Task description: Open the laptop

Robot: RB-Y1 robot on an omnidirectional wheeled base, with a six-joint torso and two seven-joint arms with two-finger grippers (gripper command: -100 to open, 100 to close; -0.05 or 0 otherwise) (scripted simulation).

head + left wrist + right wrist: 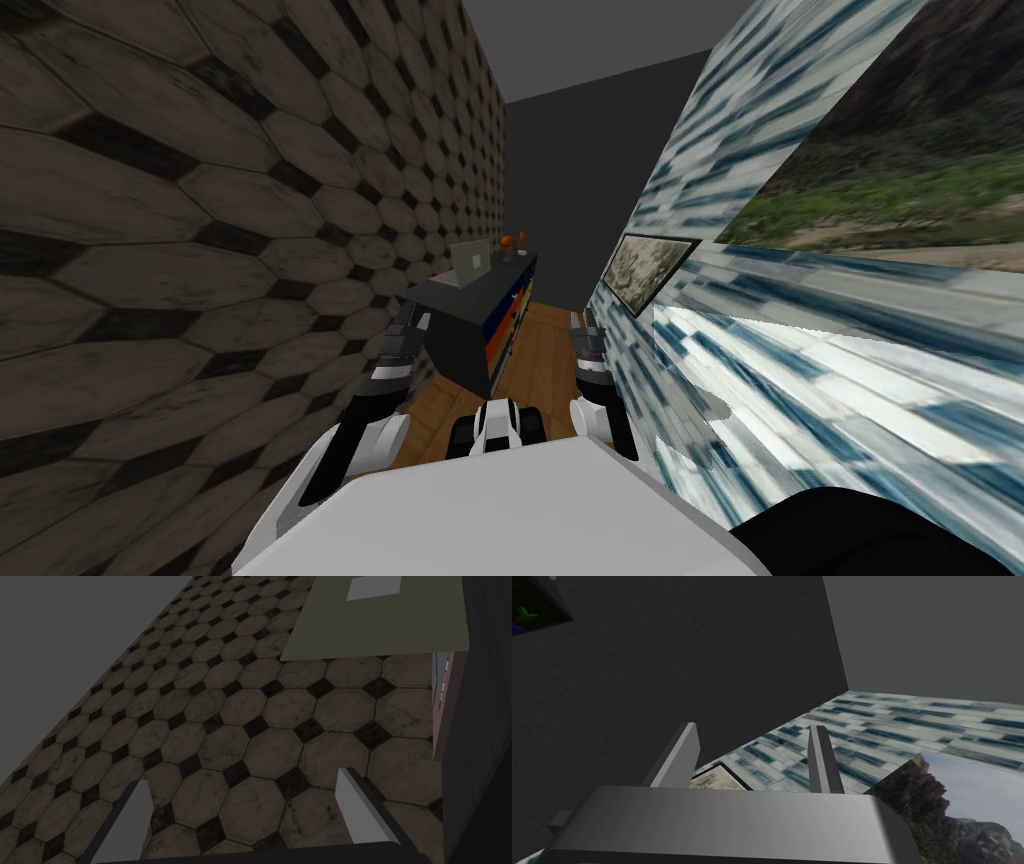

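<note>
nearest the camera, the robot's left tool [405, 325] hangs beside the near left corner of a dark table [462, 330], its two thin fingers [357, 811] spread wide with nothing between them. the right tool [588, 335] hangs on the other side of the narrow room, close to the right wall, and its fingers [823, 758] are also spread apart and hold nothing.

the laptop [470, 260] sits on top of the table, near its left end and next to the left wall. an olive-green panel stands upright, and the left wrist view shows a pale rectangle on that panel. a pinkish slab lies at its foot on the table top. the left tool is below and in front of the laptop, apart from it.

farther back on the same table top stand two small orange objects [507, 243], too small to identify. the table's front shows orange and blue patches. a wooden floor [540, 350] runs alongside the table. the left wall [200, 250] is covered in brown tiles with black diamonds between them. the right wall [760, 350] has blue and white streaked tiles and carries a framed picture [648, 270].
</note>
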